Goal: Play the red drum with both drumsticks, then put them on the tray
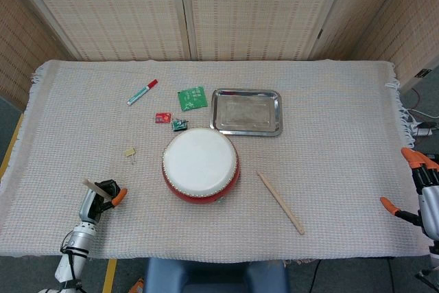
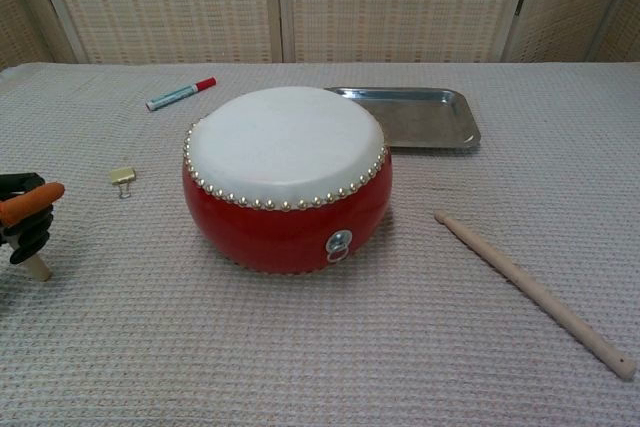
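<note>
The red drum (image 1: 200, 165) (image 2: 287, 180) with its white skin stands mid-table. My left hand (image 1: 98, 197) (image 2: 25, 219) grips one wooden drumstick (image 1: 92, 186) (image 2: 37, 267) near the front left edge, well to the drum's left; only the stick's ends show past the fingers. A second drumstick (image 1: 280, 202) (image 2: 531, 291) lies loose on the cloth to the right of the drum. My right hand (image 1: 420, 195) hangs off the table's right edge with its fingers apart and nothing in it. The steel tray (image 1: 246, 111) (image 2: 413, 117) sits behind the drum, bare.
A red-capped marker (image 1: 142, 92) (image 2: 180, 93), a green card (image 1: 193, 97), small red and green pieces (image 1: 170, 121) and a binder clip (image 1: 130, 153) (image 2: 123, 179) lie on the left half of the woven cloth. Folding screens stand behind the table.
</note>
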`<state>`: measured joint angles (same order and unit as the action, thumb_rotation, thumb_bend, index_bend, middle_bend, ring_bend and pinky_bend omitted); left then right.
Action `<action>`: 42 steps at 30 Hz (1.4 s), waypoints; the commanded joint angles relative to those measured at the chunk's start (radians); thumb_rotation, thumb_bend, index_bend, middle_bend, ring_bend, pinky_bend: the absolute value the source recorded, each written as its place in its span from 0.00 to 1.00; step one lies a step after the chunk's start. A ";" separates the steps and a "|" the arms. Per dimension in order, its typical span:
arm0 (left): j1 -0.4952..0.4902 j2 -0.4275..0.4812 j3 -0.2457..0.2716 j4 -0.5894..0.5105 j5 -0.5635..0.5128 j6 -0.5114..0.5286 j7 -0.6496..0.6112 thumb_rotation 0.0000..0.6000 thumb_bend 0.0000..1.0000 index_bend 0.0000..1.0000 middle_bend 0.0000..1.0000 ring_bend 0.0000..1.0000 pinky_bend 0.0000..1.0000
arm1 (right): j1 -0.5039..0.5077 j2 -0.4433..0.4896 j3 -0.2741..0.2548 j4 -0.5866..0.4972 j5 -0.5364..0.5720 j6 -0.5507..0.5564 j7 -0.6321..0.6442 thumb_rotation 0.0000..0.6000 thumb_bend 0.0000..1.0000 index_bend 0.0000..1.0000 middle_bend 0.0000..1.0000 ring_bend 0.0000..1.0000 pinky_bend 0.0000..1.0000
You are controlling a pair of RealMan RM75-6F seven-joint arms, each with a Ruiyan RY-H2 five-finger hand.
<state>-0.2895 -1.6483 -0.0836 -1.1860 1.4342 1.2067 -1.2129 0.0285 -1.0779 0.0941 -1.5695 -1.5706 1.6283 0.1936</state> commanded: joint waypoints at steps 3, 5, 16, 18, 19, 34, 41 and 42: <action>-0.001 -0.014 0.010 0.026 0.009 -0.008 -0.005 0.88 0.30 0.78 0.87 0.78 0.83 | 0.001 0.001 0.001 -0.001 0.002 0.000 0.000 1.00 0.06 0.05 0.10 0.00 0.17; -0.001 -0.023 0.010 0.042 0.009 -0.012 -0.008 0.89 0.30 0.78 0.87 0.78 0.83 | 0.000 0.000 0.001 0.000 0.003 -0.001 -0.002 1.00 0.06 0.05 0.10 0.00 0.17; -0.008 -0.070 0.003 0.103 -0.004 -0.038 -0.020 0.99 0.30 0.82 0.91 0.81 0.86 | 0.002 0.003 0.002 -0.012 0.005 -0.003 -0.012 1.00 0.06 0.05 0.10 0.00 0.17; -0.009 -0.076 0.000 0.112 -0.008 -0.041 -0.019 1.00 0.30 0.83 0.92 0.83 0.89 | 0.001 0.003 0.003 -0.015 0.005 -0.002 -0.013 1.00 0.06 0.05 0.10 0.00 0.17; -0.010 -0.079 -0.002 0.116 -0.010 -0.045 -0.018 1.00 0.30 0.84 0.93 0.84 0.92 | 0.001 0.003 0.003 -0.015 0.006 -0.002 -0.013 1.00 0.06 0.05 0.10 0.00 0.17; -0.011 -0.085 -0.029 0.122 -0.045 -0.070 0.021 1.00 0.34 0.96 1.00 0.97 1.00 | -0.005 0.000 0.002 -0.008 0.003 0.009 -0.003 1.00 0.06 0.05 0.10 0.00 0.17; -0.008 -0.080 -0.036 0.122 -0.050 -0.074 0.026 1.00 0.41 1.00 1.00 1.00 1.00 | -0.007 -0.004 -0.002 -0.002 0.003 0.005 -0.002 1.00 0.06 0.05 0.10 0.01 0.17; -0.009 -0.075 -0.034 0.121 -0.046 -0.073 0.030 1.00 0.42 1.00 1.00 1.00 1.00 | -0.006 -0.002 -0.004 -0.004 0.006 -0.001 -0.002 1.00 0.06 0.05 0.10 0.01 0.17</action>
<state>-0.2980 -1.7266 -0.1189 -1.0644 1.3857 1.1332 -1.1852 0.0215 -1.0809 0.0916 -1.5724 -1.5668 1.6309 0.1918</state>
